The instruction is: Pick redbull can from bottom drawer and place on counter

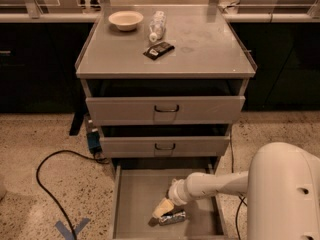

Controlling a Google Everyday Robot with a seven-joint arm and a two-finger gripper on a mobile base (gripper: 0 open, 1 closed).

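Note:
The redbull can (173, 217) is a small shiny silver can lying on its side on the floor of the open bottom drawer (135, 194), near the front. My gripper (162, 209) reaches down into the drawer from the right on a white arm. Its cream-coloured fingers sit just above and to the left of the can, touching or nearly touching it. The counter (200, 49) is the flat grey cabinet top above.
On the counter stand a white bowl (125, 20), a clear plastic bottle (157, 26) lying down and a flat black packet (158, 50). Two upper drawers are slightly pulled out. A black cable (55, 184) runs over the floor at left. My white arm housing (285, 194) fills the lower right.

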